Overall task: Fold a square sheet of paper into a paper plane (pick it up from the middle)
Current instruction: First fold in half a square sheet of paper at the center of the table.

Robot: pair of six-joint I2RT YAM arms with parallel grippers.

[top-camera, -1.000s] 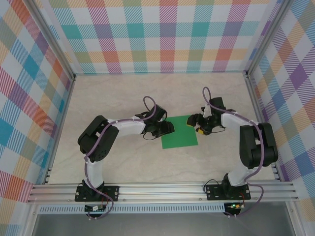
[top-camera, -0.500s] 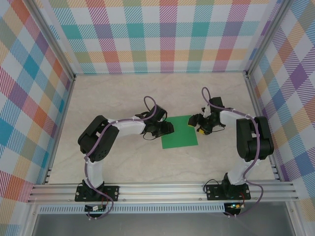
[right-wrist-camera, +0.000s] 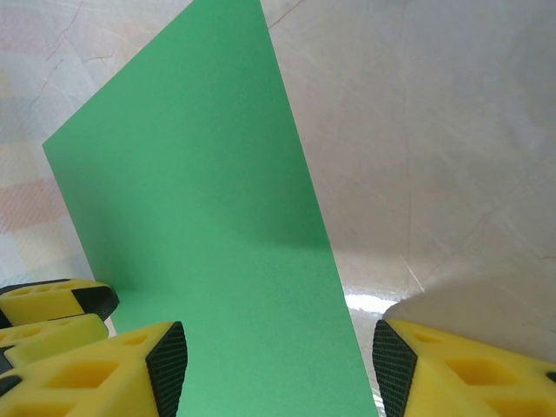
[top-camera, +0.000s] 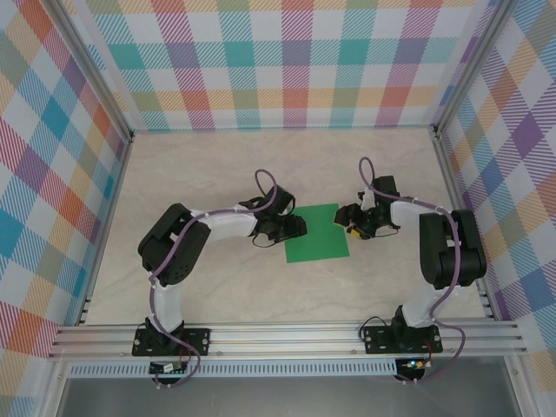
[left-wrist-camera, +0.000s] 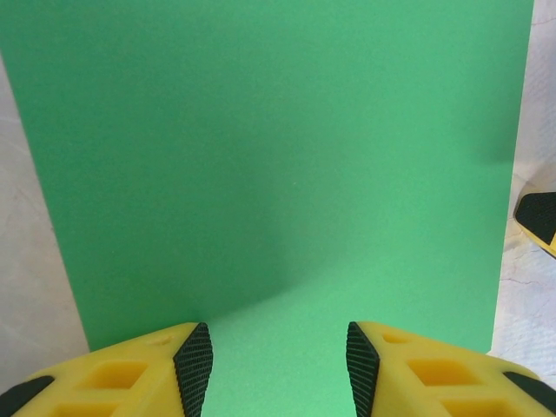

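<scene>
From above, the square sheet of bright green paper lies flat on the pale marbled table, between the two arms. The left gripper sits at the sheet's left edge, about halfway along it. The right gripper sits at the right edge, nearer the far corner. Being square, the sheet has no long axis to line up with, and neither arm looks clearly nearer.

On the left wrist camera, the left gripper looks straight across the sheet. Its black pads are spread, with green paper showing through the gap and nothing pinched. At the far edge one fingertip of the other arm shows.

On the right wrist camera, the right gripper has its pads wide apart too, gripping nothing. The sheet has its near edge running up from between them, so one finger is over paper and the other over bare table.

To my eye, the sheet's middle lies inward from both pairs of fingers, so either arm would have to reach in.
</scene>
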